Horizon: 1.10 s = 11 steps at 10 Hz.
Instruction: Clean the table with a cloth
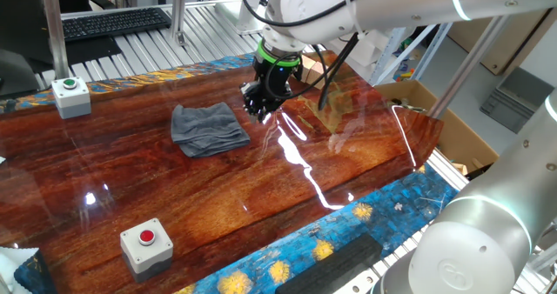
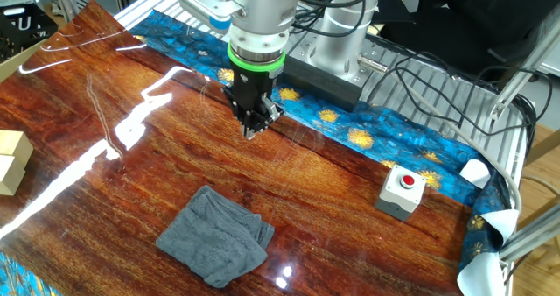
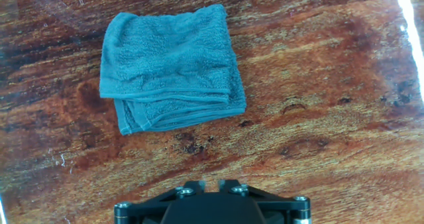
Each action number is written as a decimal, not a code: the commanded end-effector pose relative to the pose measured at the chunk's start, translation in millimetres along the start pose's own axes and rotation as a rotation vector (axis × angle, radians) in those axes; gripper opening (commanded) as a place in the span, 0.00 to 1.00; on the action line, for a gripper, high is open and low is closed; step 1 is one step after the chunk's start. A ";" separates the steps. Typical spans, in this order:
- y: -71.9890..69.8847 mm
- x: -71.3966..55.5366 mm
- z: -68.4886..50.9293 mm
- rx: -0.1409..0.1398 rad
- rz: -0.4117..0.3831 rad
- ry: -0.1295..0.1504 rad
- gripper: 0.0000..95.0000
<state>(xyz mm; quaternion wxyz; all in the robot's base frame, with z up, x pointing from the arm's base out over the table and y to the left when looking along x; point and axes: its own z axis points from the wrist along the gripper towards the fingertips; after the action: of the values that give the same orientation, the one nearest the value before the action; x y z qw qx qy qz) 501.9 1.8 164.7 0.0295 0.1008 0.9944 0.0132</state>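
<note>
Cloth (image 1: 209, 128) lies flat on the bench (image 1: 261, 190), folded, dark grey with soft ridges and a layered edge along one side; in the hand view it reads more blue-grey (image 3: 170, 66) and fills the upper left of the frame, nothing touching it; seen from the other fixed view (image 2: 216, 235) it sits on bare wood well clear of the patterned border.

Gripper (image 1: 260, 108) hangs tip-down just beside the cloth, on the side away from the green-button box, and not over it; in the other fixed view the gripper (image 2: 254, 126) is beyond the cloth, toward the blue and yellow border; fingers look drawn close together and nothing is held between them, though the exact gap cannot be told; the tips are well above the wood; hand view shows only the black base of the gripper at the bottom edge.

Relative to the cloth: grey box with green button (image 1: 70, 95) off to one side near the bench edge; grey box with red button (image 1: 146, 244) well apart on the opposite edge, same box (image 2: 402, 189) by the border in the other fixed view; black keyboard (image 1: 115, 22) far behind, on ribbed metal; open cardboard box (image 1: 435, 120) past the gripper, off the bench end.
</note>
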 end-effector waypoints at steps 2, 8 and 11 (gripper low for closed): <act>1.0 -0.8 2.7 0.001 0.003 -0.001 0.00; 8.3 -17.1 24.4 0.002 -0.012 0.006 0.00; 11.7 -29.4 41.8 0.011 -0.028 0.009 0.00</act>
<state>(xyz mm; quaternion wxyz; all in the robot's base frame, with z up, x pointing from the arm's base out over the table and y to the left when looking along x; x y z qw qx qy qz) 537.2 7.9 123.3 0.0255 0.0882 0.9957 0.0079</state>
